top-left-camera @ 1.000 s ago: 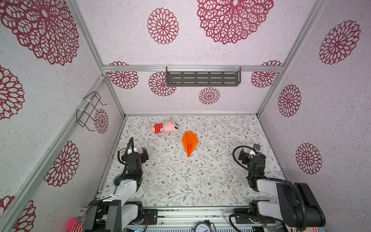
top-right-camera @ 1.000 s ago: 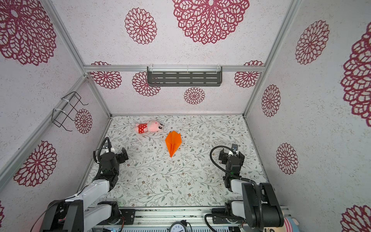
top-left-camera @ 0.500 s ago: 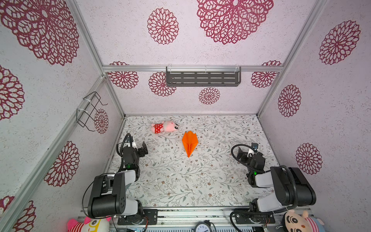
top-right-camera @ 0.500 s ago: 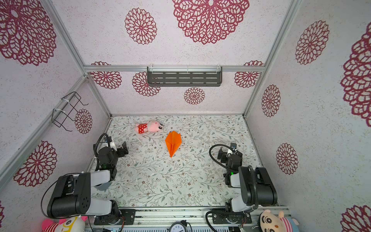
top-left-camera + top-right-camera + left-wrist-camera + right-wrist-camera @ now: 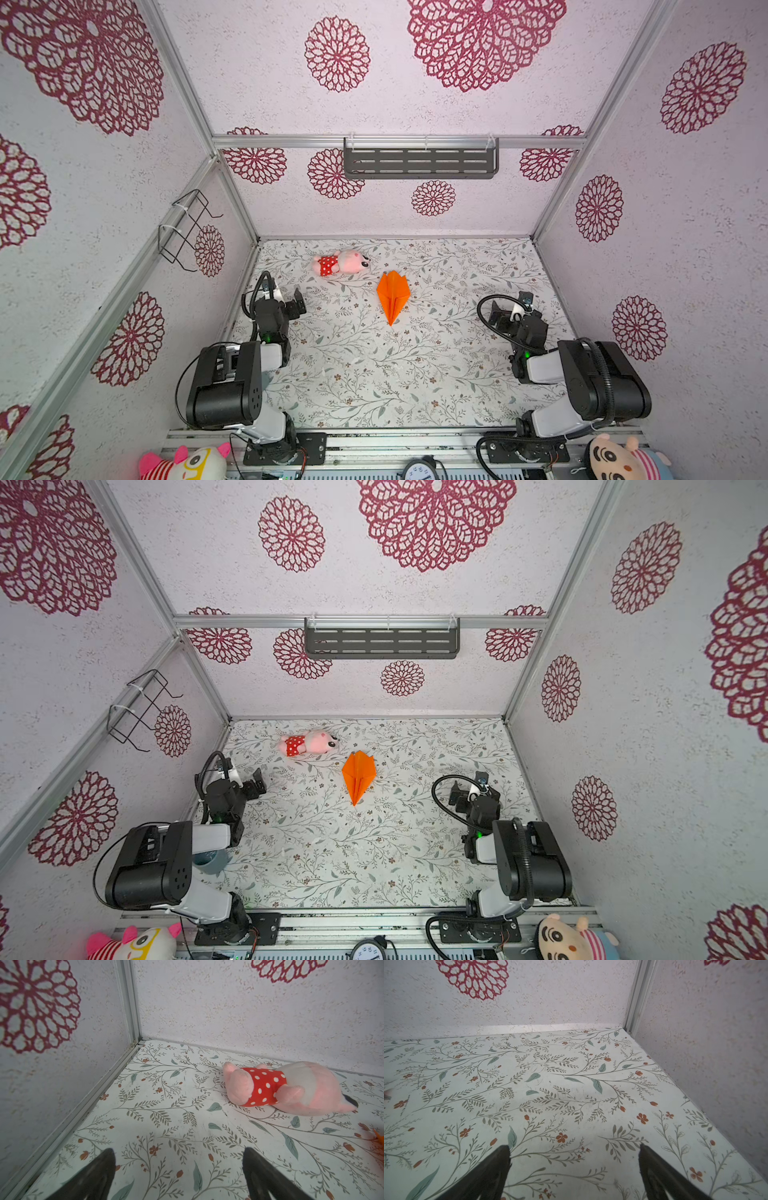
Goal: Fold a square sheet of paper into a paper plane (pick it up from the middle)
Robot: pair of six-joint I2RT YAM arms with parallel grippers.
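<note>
The paper plane (image 5: pixel 392 295) (image 5: pixel 358 775) is a bright orange pointed dart with a centre crease. It lies flat on the floral table, a little behind the middle, nose toward the front. The square sheet of paper shows only as this folded dart. Only an orange edge of the paper plane (image 5: pixel 379 1138) shows in the left wrist view. My left gripper (image 5: pixel 288 296) (image 5: pixel 245 777) (image 5: pixel 178 1155) is open and empty, low near the left wall. My right gripper (image 5: pixel 510 305) (image 5: pixel 468 785) (image 5: pixel 574 1151) is open and empty near the right wall. Both are well apart from the plane.
A pink plush toy (image 5: pixel 343 262) (image 5: pixel 309 742) (image 5: pixel 291 1088) in red dotted shorts lies just behind and left of the plane. A grey shelf (image 5: pixel 419 160) hangs on the back wall and a wire rack (image 5: pixel 187 228) on the left wall. Walls close three sides.
Both arms have shifted slightly toward the back wall, their big black elbow links moving further into view. Both grippers stay open. The plane and plush toy have not moved.
</note>
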